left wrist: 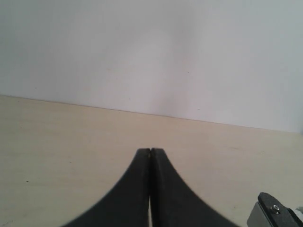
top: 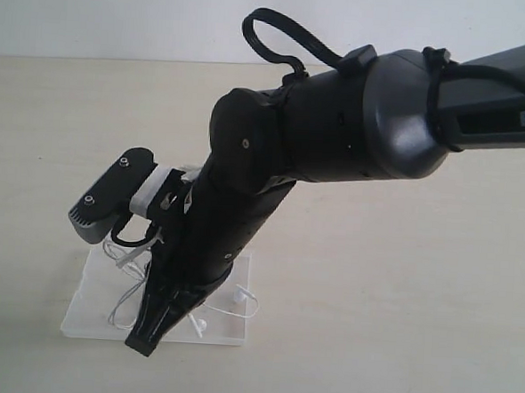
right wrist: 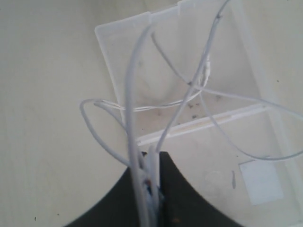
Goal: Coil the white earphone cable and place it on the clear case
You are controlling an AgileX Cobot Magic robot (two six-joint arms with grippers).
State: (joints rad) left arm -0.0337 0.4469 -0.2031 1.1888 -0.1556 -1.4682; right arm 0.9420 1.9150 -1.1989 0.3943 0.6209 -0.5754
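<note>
**Cable Clamped Over Open Case**

Right gripper (right wrist: 150,156): the jaws are clamped on a bundle of strands of the white earphone cable (right wrist: 130,94). From between the fingertips the strands fan out ahead of the gripper in loose loops. Most loops hang over the clear case (right wrist: 123,23); one bows out past its edge, over the tabletop (top: 400,285).

Clear case: it lies open and flat on the tabletop, directly ahead of and beneath the right gripper's tips. A small white sticker (right wrist: 261,182) sits inside the half nearer the gripper.

Exterior view: the right gripper (top: 147,341) points steeply down at the case (top: 86,315), with cable (top: 247,307) loops lying on the plastic on either side of it.

Left gripper (left wrist: 150,150): the jaws are pressed together with nothing between them. Only bare tabletop (left wrist: 57,142) lies ahead.
</note>
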